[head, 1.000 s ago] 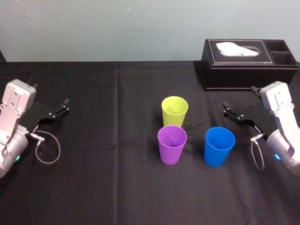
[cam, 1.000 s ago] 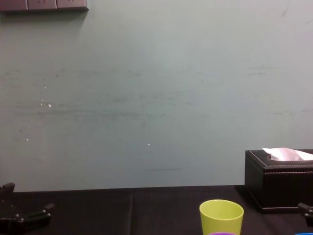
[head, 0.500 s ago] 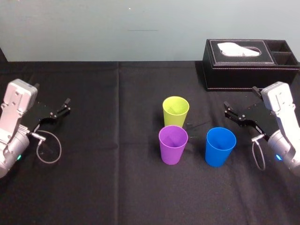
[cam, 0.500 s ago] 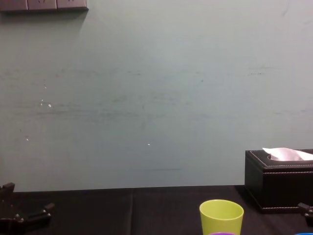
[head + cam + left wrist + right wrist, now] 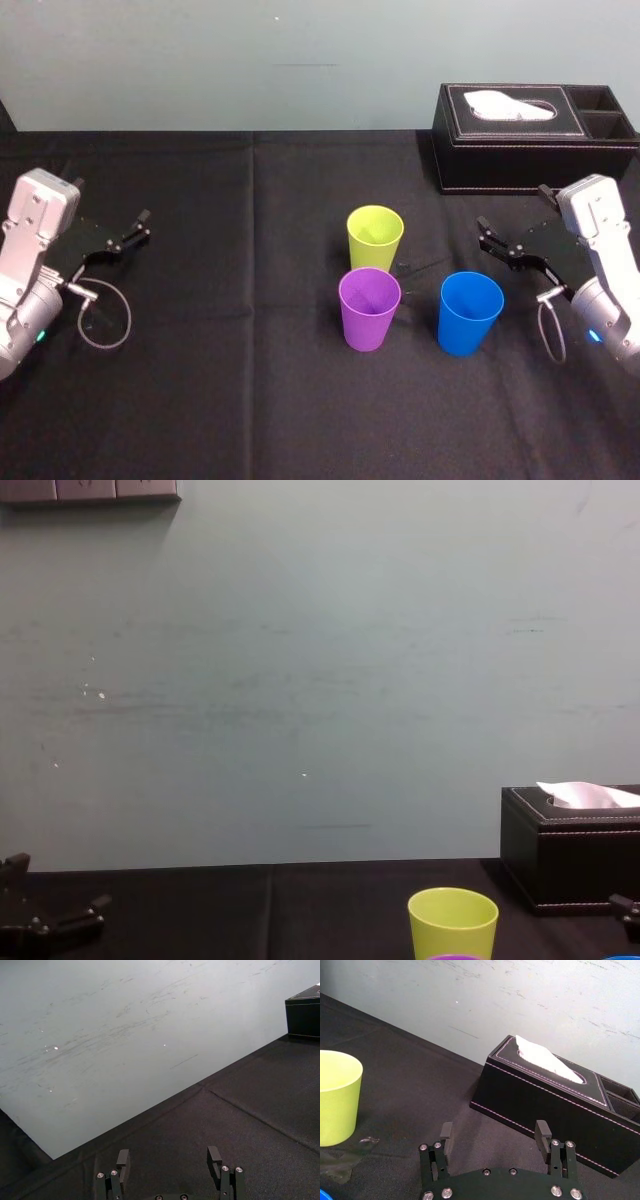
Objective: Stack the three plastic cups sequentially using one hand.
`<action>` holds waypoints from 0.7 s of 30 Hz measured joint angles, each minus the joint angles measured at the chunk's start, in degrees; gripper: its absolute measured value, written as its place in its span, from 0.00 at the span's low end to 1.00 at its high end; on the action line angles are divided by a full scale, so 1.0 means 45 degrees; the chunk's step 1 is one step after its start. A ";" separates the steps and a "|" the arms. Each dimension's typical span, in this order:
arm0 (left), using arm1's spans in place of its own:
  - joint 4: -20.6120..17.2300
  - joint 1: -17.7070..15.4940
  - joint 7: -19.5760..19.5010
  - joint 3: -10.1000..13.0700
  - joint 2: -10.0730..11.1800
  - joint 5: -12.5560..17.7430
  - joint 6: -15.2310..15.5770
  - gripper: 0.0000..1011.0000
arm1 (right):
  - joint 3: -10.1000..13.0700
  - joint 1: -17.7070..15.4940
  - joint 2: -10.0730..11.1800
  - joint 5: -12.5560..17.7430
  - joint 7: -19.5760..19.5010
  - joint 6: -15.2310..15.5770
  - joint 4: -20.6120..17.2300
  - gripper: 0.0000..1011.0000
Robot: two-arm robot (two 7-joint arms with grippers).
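Three plastic cups stand upright and apart in the middle of the black table. The yellow-green cup [image 5: 375, 238] is farthest back, the purple cup [image 5: 369, 308] is just in front of it, and the blue cup [image 5: 470, 312] is to the right. My right gripper [image 5: 511, 207] hovers open and holds nothing, just right of the blue cup. Its wrist view shows the spread fingers [image 5: 446, 1131] with the yellow-green cup [image 5: 335, 1095] off to one side. My left gripper [image 5: 110, 198] hovers open at the far left, well away from the cups.
A black tissue box [image 5: 530, 137] with a white tissue stands at the back right, behind the right gripper. It also shows close ahead as the tissue box [image 5: 555, 1105] in the right wrist view. A pale wall rises behind the table's far edge. Bare black cloth [image 5: 230, 300] lies left of the cups.
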 joint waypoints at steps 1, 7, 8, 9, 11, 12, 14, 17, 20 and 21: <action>0.0000 0.0000 0.0000 0.0000 0.0000 0.0000 0.0000 1.00 | 0.0000 0.0001 0.0000 0.0000 0.0000 0.0000 0.0000 0.99; 0.0000 0.0000 0.0000 -0.0001 0.0000 0.0000 0.0000 1.00 | 0.0357 -0.0054 -0.0180 0.0164 0.0083 -0.0072 -0.0084 0.99; 0.0000 0.0000 0.0000 0.0000 0.0000 0.0000 0.0000 1.00 | 0.0408 -0.0078 -0.0195 0.0174 0.0087 -0.0072 -0.0128 0.99; 0.0000 0.0000 0.0000 0.0000 0.0000 0.0000 0.0001 1.00 | 0.0460 -0.0107 -0.0204 0.0188 0.0094 -0.0073 -0.0182 0.99; 0.0000 0.0000 0.0000 0.0000 0.0000 0.0000 0.0000 1.00 | 0.0624 -0.0244 -0.0201 0.0226 0.0112 -0.0071 -0.0375 0.99; 0.0000 0.0000 0.0000 0.0000 0.0000 0.0000 0.0000 1.00 | 0.0667 -0.0296 -0.0191 0.0246 0.0119 -0.0070 -0.0440 0.99; 0.0000 0.0000 0.0000 0.0000 0.0000 0.0000 0.0000 1.00 | 0.0841 -0.0535 -0.0123 0.0307 0.0162 -0.0049 -0.0754 0.99; 0.0000 0.0000 0.0000 0.0000 0.0000 -0.0001 0.0000 1.00 | 0.1082 -0.0974 0.0029 0.0396 0.0170 0.0045 -0.1216 0.99; 0.0000 0.0000 0.0000 0.0000 0.0000 0.0000 0.0001 1.00 | 0.1325 -0.1602 0.0235 0.0535 0.0191 0.0089 -0.1690 0.99; 0.0000 0.0000 0.0000 0.0000 0.0000 0.0000 0.0000 1.00 | 0.1397 -0.1778 0.0292 0.0578 0.0197 0.0092 -0.1806 0.99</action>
